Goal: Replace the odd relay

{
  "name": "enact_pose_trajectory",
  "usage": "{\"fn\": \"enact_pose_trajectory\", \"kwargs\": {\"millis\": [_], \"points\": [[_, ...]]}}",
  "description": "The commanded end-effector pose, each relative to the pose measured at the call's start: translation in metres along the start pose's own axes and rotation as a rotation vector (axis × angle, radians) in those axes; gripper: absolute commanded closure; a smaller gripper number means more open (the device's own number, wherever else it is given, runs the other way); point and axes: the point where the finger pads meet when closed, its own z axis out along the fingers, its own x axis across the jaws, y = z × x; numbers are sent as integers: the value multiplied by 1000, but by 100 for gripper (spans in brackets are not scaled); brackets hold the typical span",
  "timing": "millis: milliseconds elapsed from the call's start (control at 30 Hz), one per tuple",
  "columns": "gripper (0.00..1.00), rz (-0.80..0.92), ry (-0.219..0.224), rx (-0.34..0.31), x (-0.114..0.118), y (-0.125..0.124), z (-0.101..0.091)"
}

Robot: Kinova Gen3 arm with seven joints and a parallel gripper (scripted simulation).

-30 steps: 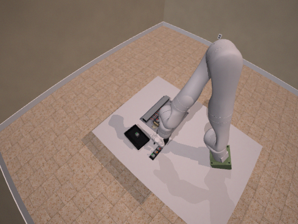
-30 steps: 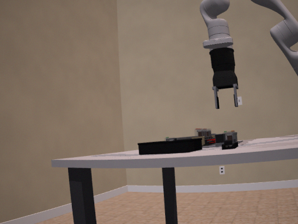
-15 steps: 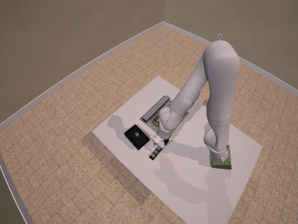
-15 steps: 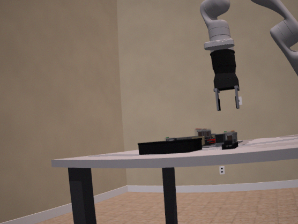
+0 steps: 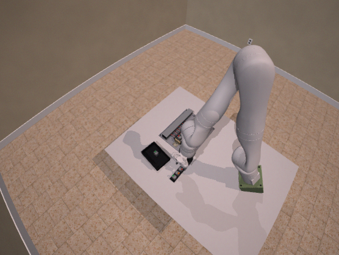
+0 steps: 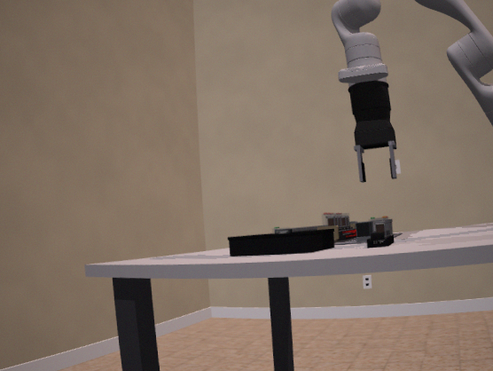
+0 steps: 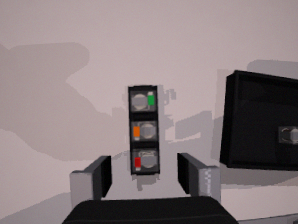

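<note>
Gripper: fingers spread to full width, nothing between them; hanging in the air, pointing down, well above the table.
Red spare: nearest spare to my fingers in the wrist view, in the end bay of the spare holder. My pick: the rack buttons I can make out look red.
Orange spare: next bay out. Leave it.
Green spare: far bay, button on the opposite side from the other two. Leave it.
Handling: red spare should be light and rigid, smooth case, maybe slippery. I'd take it square on the two side walls, clear of button and holder rim. Blades look like the fragile bit; tilt could bend them.
Tray: right of the fingers in the wrist view, green-buttoned relay inside; I read that as the pulled one.
Rack: beyond, partly under the arm from above.
Hidden: vacant socket, most rack buttons, spare blades. Tray relay cut off at wrist frame edge. Can't confirm button side for insertion.
</note>
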Motion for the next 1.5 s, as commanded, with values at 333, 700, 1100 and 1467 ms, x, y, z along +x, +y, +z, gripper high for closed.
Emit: {"fn": "enact_pose_trajectory", "kwargs": {"millis": [333, 700, 1100, 1467], "points": [[0, 1, 1, 2, 1, 2, -2], [0, 77, 1, 1, 1, 4, -4], [0, 230, 0, 1, 2, 7, -7], [0, 391, -2, 3, 2, 7, -6]]}}
